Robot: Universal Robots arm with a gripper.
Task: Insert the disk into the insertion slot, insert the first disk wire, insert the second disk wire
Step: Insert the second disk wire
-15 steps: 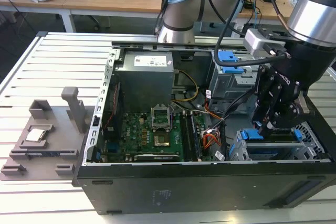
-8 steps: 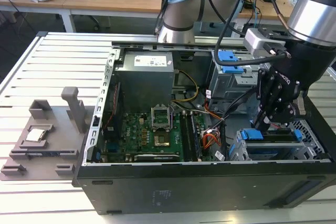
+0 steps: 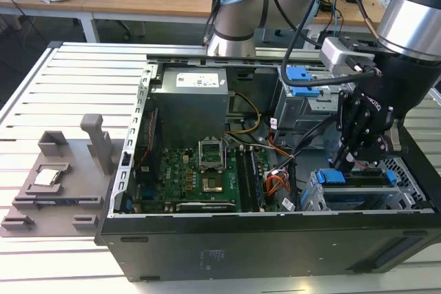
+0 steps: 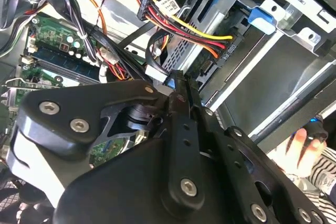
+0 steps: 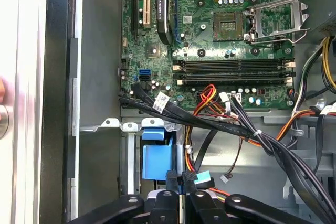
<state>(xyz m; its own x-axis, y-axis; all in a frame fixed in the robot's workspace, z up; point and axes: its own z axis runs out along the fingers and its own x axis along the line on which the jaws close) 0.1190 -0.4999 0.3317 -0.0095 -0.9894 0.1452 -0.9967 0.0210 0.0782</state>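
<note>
The disk sits in the insertion slot at the lower right of the exterior view, its blue carrier edge showing along the top of the grey perforated cage. Right above its left end hangs the gripper, black fingers pressed close around the end of a small black connector, beside the blue bracket in the first wrist view. Yellow, red and black wires run across the upper middle of the second wrist view. The green motherboard lies centre-frame inside the open computer case. A grey fixture tray rests at far left.
</note>
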